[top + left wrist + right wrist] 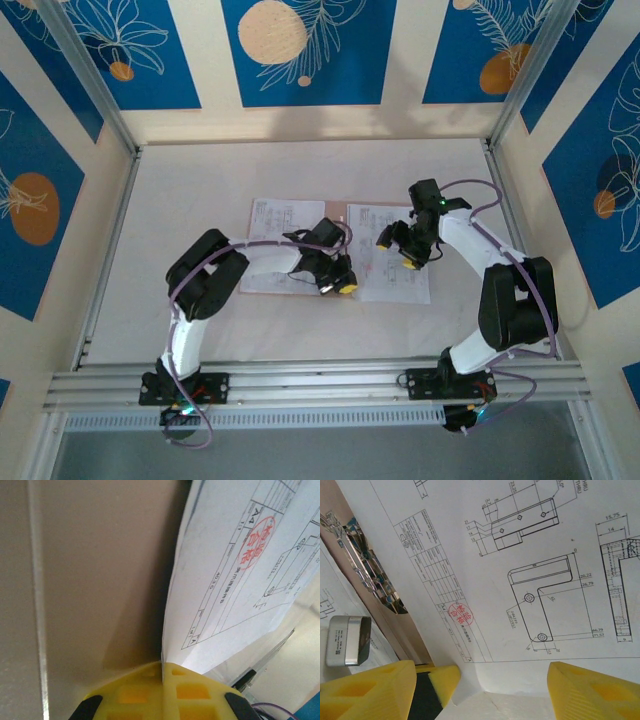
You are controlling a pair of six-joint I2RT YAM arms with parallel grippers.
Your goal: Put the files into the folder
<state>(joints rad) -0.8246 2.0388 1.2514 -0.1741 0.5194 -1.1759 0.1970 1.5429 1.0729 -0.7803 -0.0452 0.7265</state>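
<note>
Two white printed files lie side by side mid-table, the left sheet [275, 245] and the right sheet [395, 268]. A strip of the tan folder [337, 212] shows between them. My left gripper [341, 284] is shut on the near left corner of the right sheet [240, 580], with the folder's tan surface [100, 580] beside it. My right gripper [405, 252] hovers open over the same sheet [530, 555]; its yellow fingers [370, 690] hang over the sheet's middle, touching nothing. The left arm's yellow fingertip [442, 677] lifts that corner.
A shiny metal clip [365, 565] sits on the folder strip [395, 625]. A small silver box [347, 640] on the left arm is close to my right gripper's left finger. Walls [560, 200] enclose the white table [200, 180] on three sides.
</note>
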